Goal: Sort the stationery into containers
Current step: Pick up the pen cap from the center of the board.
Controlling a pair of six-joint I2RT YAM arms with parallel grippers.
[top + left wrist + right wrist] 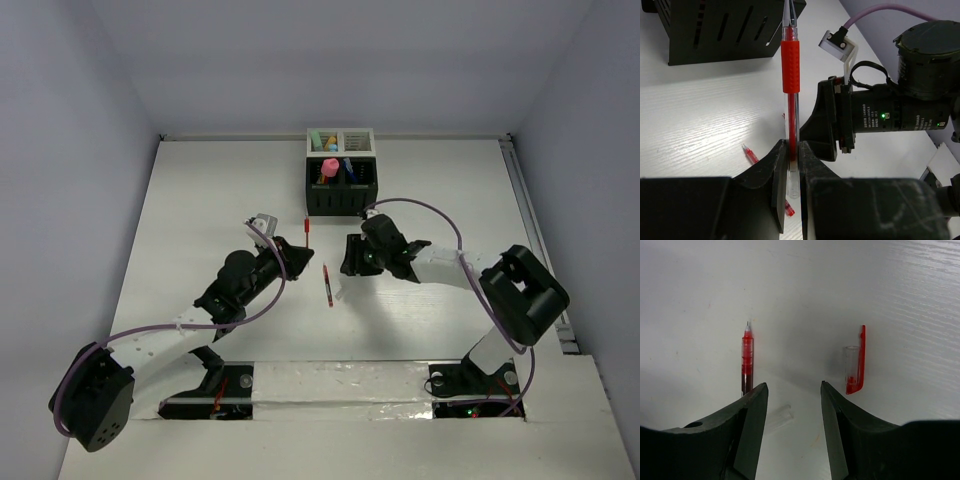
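Left gripper [792,150] clamps red pen [790,65] pointing to 12 o'clock; right gripper [793,386] released, loose pen [747,357] at 11, cap [857,362] at 1 o'clock.

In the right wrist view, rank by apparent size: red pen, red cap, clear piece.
Largest: red pen and red cap, about alike; the pen's lower end is hidden.
Smallest: clear piece.

White table [200,200], loose red pen [327,285], cap [856,362], boxes [340,190]
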